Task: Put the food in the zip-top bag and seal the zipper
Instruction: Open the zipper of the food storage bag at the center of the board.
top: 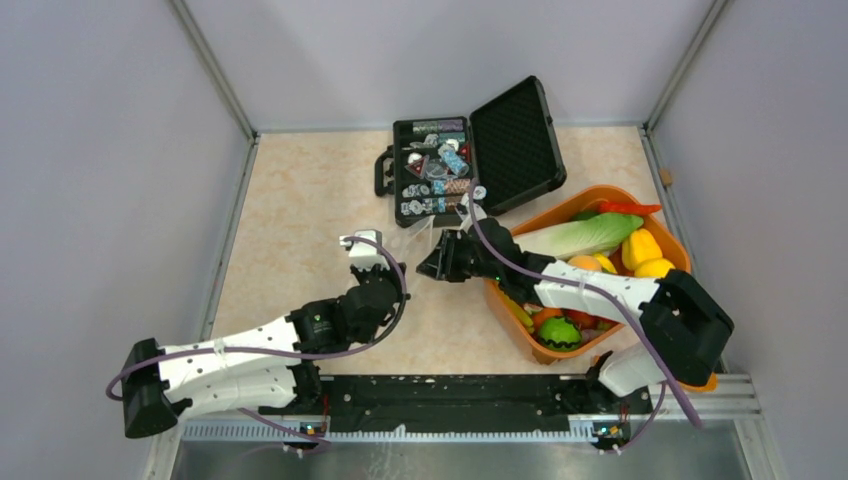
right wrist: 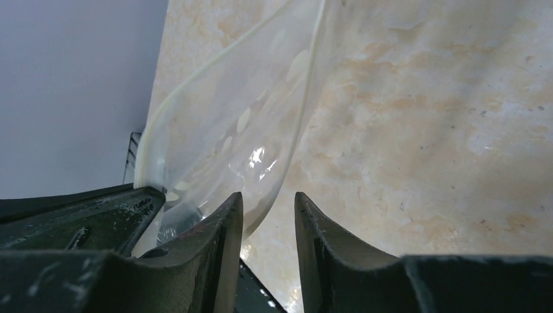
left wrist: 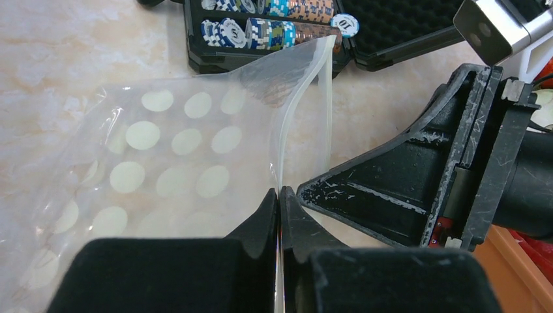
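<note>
The clear zip-top bag (left wrist: 169,163) with pale round dots hangs from my left gripper above the table and also shows in the right wrist view (right wrist: 241,124). Its whitish zipper (left wrist: 290,124) runs up from my left gripper (left wrist: 280,195), which is shut on that strip. My right gripper (right wrist: 267,199) is open, tip to tip with the left one (top: 392,272), and the bag's curved lip sits by its left finger (right wrist: 228,222). In the top view the right gripper (top: 428,266) points left. The food, including a yellow pepper (top: 640,248) and a green piece (top: 560,332), lies in the orange tub (top: 520,318).
An open black case (top: 510,140) of poker chips (left wrist: 274,32) stands just beyond the bag. The orange tub stands at the right under the right arm. Grey walls enclose the table on three sides.
</note>
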You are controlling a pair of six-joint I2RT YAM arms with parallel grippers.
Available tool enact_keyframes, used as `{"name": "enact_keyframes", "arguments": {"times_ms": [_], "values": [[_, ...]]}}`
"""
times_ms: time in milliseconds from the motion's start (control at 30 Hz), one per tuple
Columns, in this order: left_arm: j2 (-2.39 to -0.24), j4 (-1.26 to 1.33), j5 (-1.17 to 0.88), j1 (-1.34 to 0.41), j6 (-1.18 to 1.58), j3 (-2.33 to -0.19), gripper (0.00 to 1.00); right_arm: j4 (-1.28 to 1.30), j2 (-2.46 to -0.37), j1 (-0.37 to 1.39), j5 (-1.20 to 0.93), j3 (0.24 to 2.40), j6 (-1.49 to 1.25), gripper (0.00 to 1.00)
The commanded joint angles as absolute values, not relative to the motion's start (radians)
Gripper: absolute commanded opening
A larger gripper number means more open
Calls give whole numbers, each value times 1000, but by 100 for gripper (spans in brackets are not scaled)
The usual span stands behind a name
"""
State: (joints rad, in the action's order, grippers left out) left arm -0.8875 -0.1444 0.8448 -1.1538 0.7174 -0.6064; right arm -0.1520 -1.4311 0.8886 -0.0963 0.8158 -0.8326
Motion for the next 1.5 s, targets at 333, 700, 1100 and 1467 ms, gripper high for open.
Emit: {"name": "enact_keyframes", "arguments": {"times_ms": [333, 700, 1100, 1467], "values": [[-869, -147, 823, -1154, 640, -600, 24, -242, -1433, 908, -87, 862, -844, 0], [-974, -289, 785, -1152, 561, -737, 48, -241, -1411, 955, -5, 863, -883, 0], [-1063, -440, 880, -1154, 597, -818, 45, -238, -1366, 965, 110, 825, -927, 0], [-1112, -494, 849, -1154, 575, -891, 42, -216, -1372, 966, 128, 836, -927, 0]]}}
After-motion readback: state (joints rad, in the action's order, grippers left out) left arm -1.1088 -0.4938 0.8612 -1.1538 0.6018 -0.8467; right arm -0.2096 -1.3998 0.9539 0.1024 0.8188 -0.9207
